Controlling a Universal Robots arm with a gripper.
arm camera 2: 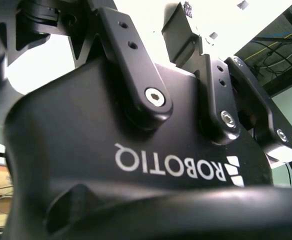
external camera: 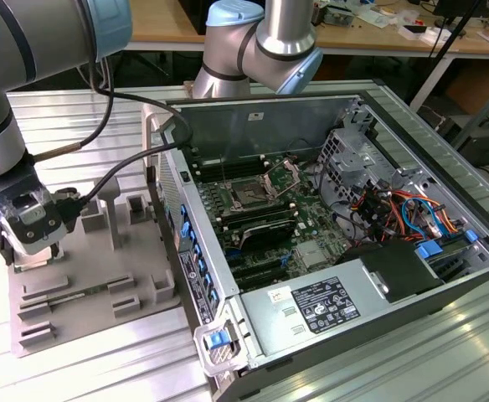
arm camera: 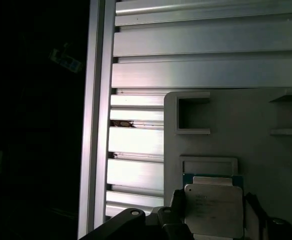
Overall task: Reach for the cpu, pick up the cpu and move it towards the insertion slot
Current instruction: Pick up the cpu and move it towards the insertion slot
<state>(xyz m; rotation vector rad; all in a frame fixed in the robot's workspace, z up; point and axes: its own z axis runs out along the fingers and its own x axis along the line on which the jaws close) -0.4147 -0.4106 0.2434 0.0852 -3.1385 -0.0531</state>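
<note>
In the first wrist view the cpu (arm camera: pixel 213 210), a flat square chip with a dull silver top on a green base, sits at a square recess of the grey fixture (arm camera: pixel 266 125). My gripper (arm camera: pixel 216 220) has its black fingers (arm camera: pixel 178 212) tight against two opposite sides of the chip. Whether the chip is off the fixture I cannot tell. In the exterior view my gripper (external camera: pixel 28 247) is low over the fixture (external camera: pixel 102 276), at that view's left. The insertion slot (external camera: pixel 249 195), a square socket with a raised metal bracket, lies on the motherboard well to that view's right.
The open computer case (external camera: pixel 370 276) holds the motherboard, black memory slots (external camera: pixel 265 230), a power supply and coloured cables. Its metal side wall (external camera: pixel 190 251) stands between fixture and board. Grey posts (external camera: pixel 110 218) rise from the fixture. Ribbed aluminium table (arm camera: pixel 196 75) lies underneath.
</note>
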